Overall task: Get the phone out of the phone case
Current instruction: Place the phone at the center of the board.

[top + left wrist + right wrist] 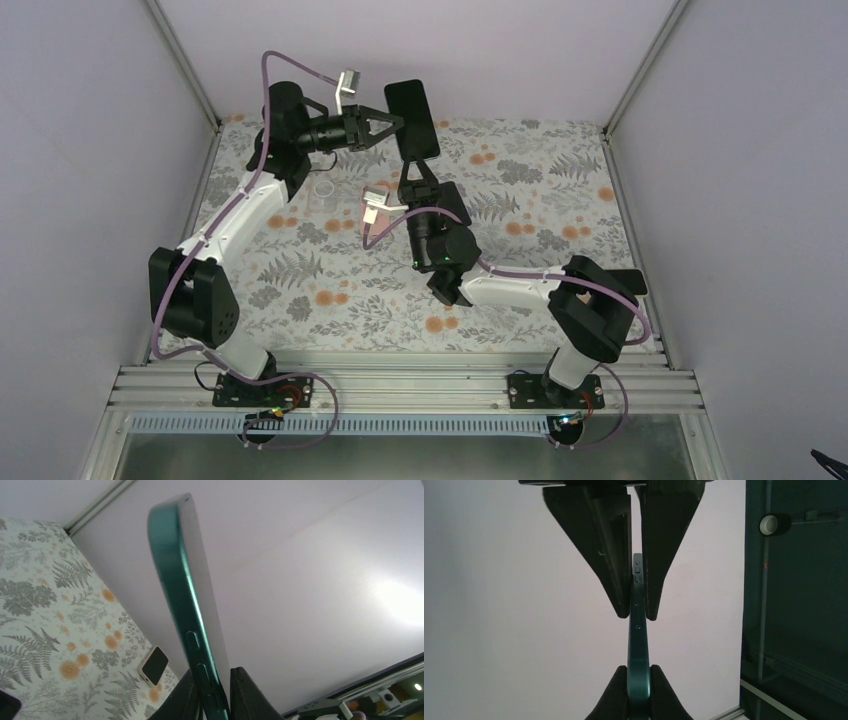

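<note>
Phone (413,115) hangs aloft, pinched by left gripper (215,692) and right gripper (639,682) alike; separation seems already done, so next one must anchor it while the other lets go.

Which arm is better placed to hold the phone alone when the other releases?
Probably right: the right fingers clamp the phone at its near end; the left fingers pinch its side.

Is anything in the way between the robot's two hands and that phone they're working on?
Nothing visible is in the way. The left hand and the right hand are each clamped directly on the phone, which is held up in the air, with nothing between their fingers and it.
</note>
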Robot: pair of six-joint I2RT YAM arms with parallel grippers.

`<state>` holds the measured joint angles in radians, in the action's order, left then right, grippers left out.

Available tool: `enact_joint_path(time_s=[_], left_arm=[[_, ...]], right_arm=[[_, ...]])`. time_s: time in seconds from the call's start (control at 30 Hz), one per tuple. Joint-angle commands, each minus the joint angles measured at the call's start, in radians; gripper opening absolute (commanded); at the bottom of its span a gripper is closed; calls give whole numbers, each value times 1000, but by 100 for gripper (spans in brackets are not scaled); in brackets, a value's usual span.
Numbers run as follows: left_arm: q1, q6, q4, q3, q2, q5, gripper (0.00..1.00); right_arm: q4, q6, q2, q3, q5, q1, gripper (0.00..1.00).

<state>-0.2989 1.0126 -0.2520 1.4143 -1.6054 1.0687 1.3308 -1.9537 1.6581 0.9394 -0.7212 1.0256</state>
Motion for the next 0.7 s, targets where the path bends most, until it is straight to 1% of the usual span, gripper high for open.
enact_joint_path(time_s=[0.0, 0.1, 0.17, 0.23, 0.27, 0.33, 0.5, 0.57, 0.67], left_arm=[[-2, -2, -14, -3, 32, 6, 10], [1, -1, -10, -2, 32, 3, 3], [2, 1, -8, 0, 33, 2, 2], [6, 1, -6, 0, 38, 1, 2], [12, -1, -6, 2, 39, 2, 2], [28, -9, 4, 9, 44, 2, 2], [81, -39, 34, 17, 49, 3, 2], [109, -58, 53, 16, 49, 10, 3], [148, -118, 112, 18, 49, 21, 2]], right_arm=[[146, -8, -3, 31, 23, 13, 4], [144, -8, -3, 26, 23, 13, 4], [143, -5, -3, 23, 23, 13, 5], [144, -3, -5, 18, 24, 13, 16], [143, -1, -6, 15, 24, 13, 21], [143, 4, -11, 7, 26, 14, 26], [130, 20, -35, -13, 30, 17, 51], [118, 33, -47, -23, 31, 20, 65], [105, 57, -68, -44, 34, 25, 88]])
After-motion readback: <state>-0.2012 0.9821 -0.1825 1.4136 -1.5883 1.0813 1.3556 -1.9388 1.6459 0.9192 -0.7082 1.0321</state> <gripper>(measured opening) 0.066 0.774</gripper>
